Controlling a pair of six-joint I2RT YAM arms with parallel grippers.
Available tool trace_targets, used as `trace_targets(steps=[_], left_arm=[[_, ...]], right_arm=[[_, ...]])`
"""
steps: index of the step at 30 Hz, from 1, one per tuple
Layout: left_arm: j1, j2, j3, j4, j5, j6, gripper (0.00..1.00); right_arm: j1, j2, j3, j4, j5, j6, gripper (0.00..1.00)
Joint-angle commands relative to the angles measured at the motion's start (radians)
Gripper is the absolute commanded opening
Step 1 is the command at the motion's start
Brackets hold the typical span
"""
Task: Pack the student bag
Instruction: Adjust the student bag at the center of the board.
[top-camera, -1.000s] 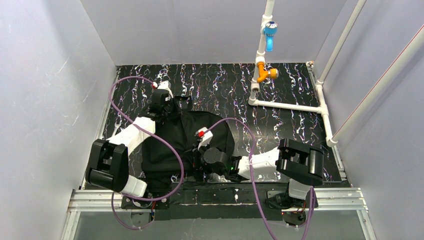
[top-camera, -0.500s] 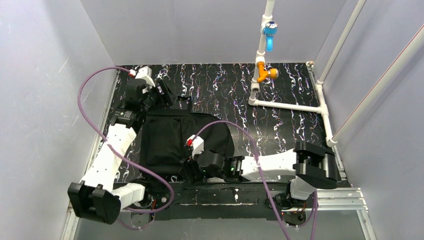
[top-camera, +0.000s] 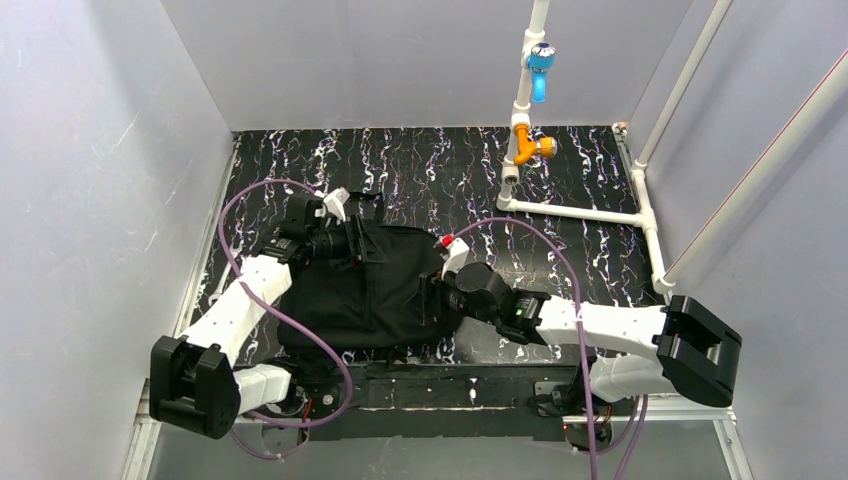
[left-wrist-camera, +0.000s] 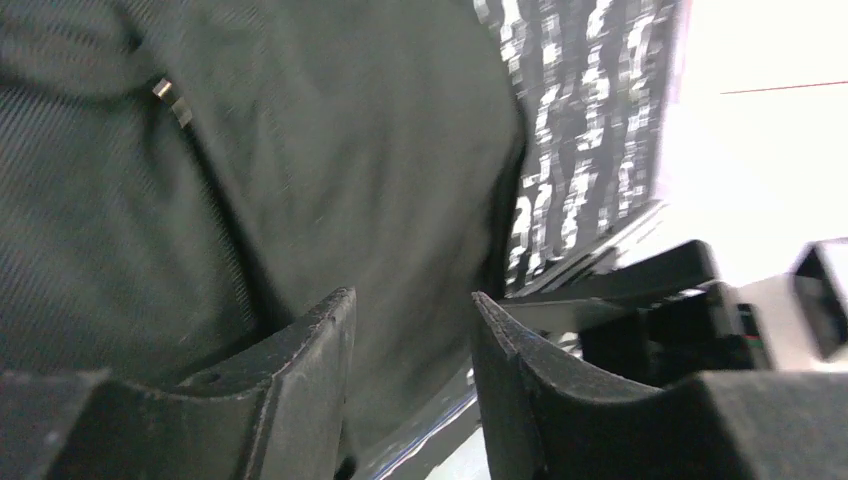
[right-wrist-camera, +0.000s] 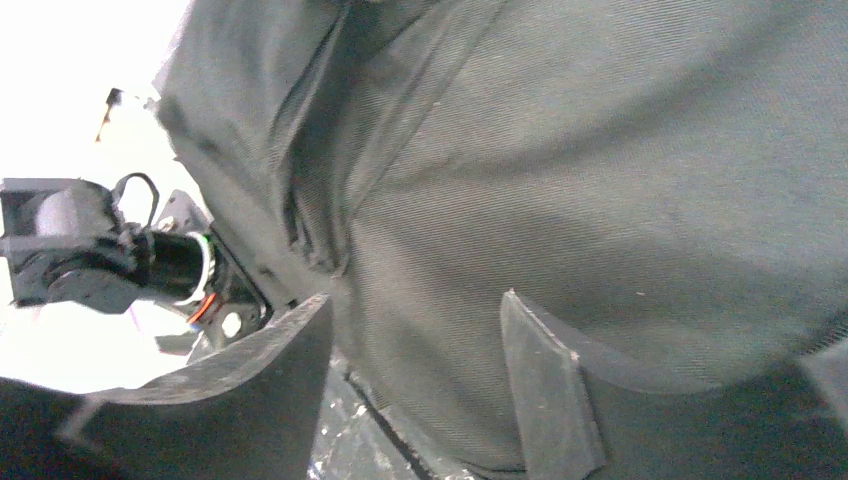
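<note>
The student bag (top-camera: 370, 285), a large black fabric backpack, lies flat on the table left of centre. My left gripper (top-camera: 350, 243) is over the bag's far left end, its jaws apart. In the left wrist view the left gripper (left-wrist-camera: 412, 295) points at the bag's cloth (left-wrist-camera: 300, 150), and a small metal zip pull (left-wrist-camera: 172, 98) shows on it. My right gripper (top-camera: 428, 298) is at the bag's right side, open. In the right wrist view the right gripper (right-wrist-camera: 417, 296) straddles the bag's lower edge (right-wrist-camera: 600, 150), with no grip to be seen.
A white pipe frame (top-camera: 575, 210) stands at the back right with a blue fitting (top-camera: 540, 60) and an orange one (top-camera: 530, 148). The tabletop (top-camera: 450, 170) is black with white marbling. Grey walls close in on three sides. Purple cables loop over both arms.
The left arm shifted a little at the bag's far end. The right arm moved from the bag's near edge to its right side. Both grippers now stand open.
</note>
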Motion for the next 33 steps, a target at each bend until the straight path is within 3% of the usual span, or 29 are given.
trace_targets(steps=[1, 6, 13, 16, 20, 25, 28, 29, 30, 33], left_arm=[[0.003, -0.070, 0.009, -0.282, -0.140, 0.135, 0.42], [0.025, -0.243, -0.003, -0.388, -0.382, 0.138, 0.43], [0.029, -0.391, 0.018, -0.398, -0.434, 0.131, 0.50], [0.028, -0.348, 0.036, -0.391, -0.353, 0.138, 0.64], [0.028, -0.242, 0.066, -0.353, -0.295, 0.120, 0.65], [0.027, -0.081, 0.054, -0.230, -0.244, 0.102, 0.64], [0.028, 0.036, 0.056, -0.216, -0.220, 0.103, 0.56], [0.029, 0.061, 0.050, -0.208, -0.227, 0.104, 0.49], [0.028, 0.076, 0.037, -0.196, -0.246, 0.102, 0.36], [0.033, 0.079, -0.012, -0.128, -0.256, 0.101, 0.17]], right_arm=[[0.001, 0.030, 0.024, 0.093, -0.142, 0.023, 0.63], [0.002, 0.191, 0.138, 0.158, -0.283, 0.017, 0.44], [0.002, 0.383, 0.328, 0.186, -0.369, 0.016, 0.34], [0.001, 0.421, 0.372, 0.152, -0.328, 0.015, 0.35], [0.020, 0.483, 0.382, 0.190, -0.347, 0.014, 0.32], [0.128, 0.566, 0.425, 0.160, -0.278, -0.027, 0.12], [0.187, 0.561, 0.403, 0.086, -0.102, -0.076, 0.13], [0.202, 0.546, 0.385, 0.068, -0.037, -0.091, 0.16], [0.210, 0.527, 0.364, 0.053, 0.009, -0.107, 0.19], [0.213, 0.445, 0.280, 0.056, 0.055, -0.129, 0.35]])
